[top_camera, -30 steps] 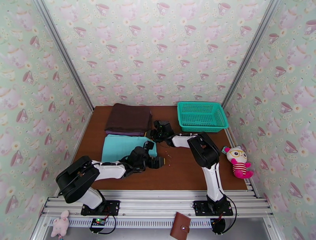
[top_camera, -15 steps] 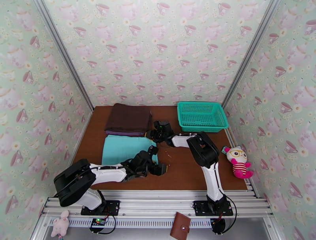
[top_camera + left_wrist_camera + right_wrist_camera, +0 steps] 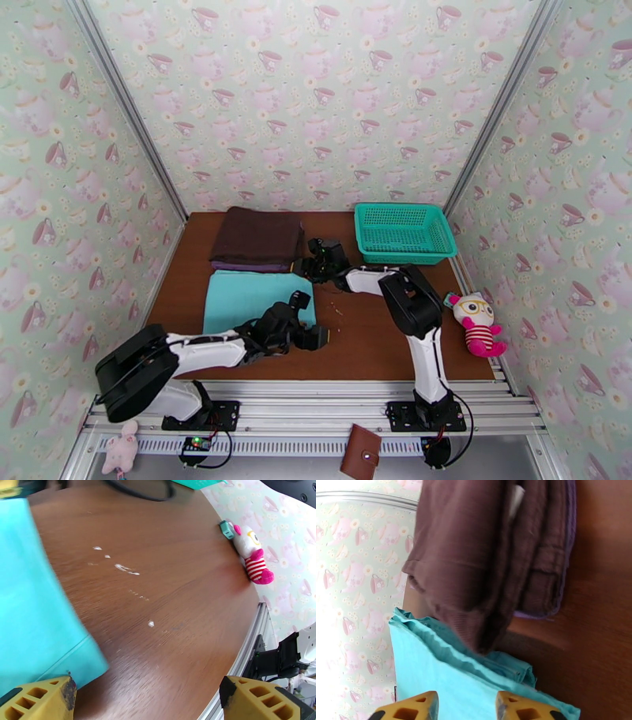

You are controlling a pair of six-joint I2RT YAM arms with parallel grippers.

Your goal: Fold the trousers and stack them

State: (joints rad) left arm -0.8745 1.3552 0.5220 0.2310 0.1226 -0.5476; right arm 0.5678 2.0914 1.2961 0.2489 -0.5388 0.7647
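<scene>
Left gripper point(image 3: 148, 701): jaws spread wide, empty. The folded turquoise trousers point(image 3: 27, 598) lie just to its left, with a corner beside the left fingertip.

Right gripper point(image 3: 464, 709): jaws partway apart, nothing pinched. The trousers' edge is just ahead of it, the dark brown folded cloth point(image 3: 474, 559) beyond.

Judged step: stacking. Pinch all layers at the corner nearest each gripper, then lift together, keeping the fold flat.

Count: trousers 1, brown cloth 1, mesh basket point(image 3: 404, 230) 1, striped plush toy point(image 3: 474, 320) 1, pink plush toy point(image 3: 120, 450) 1.
</scene>
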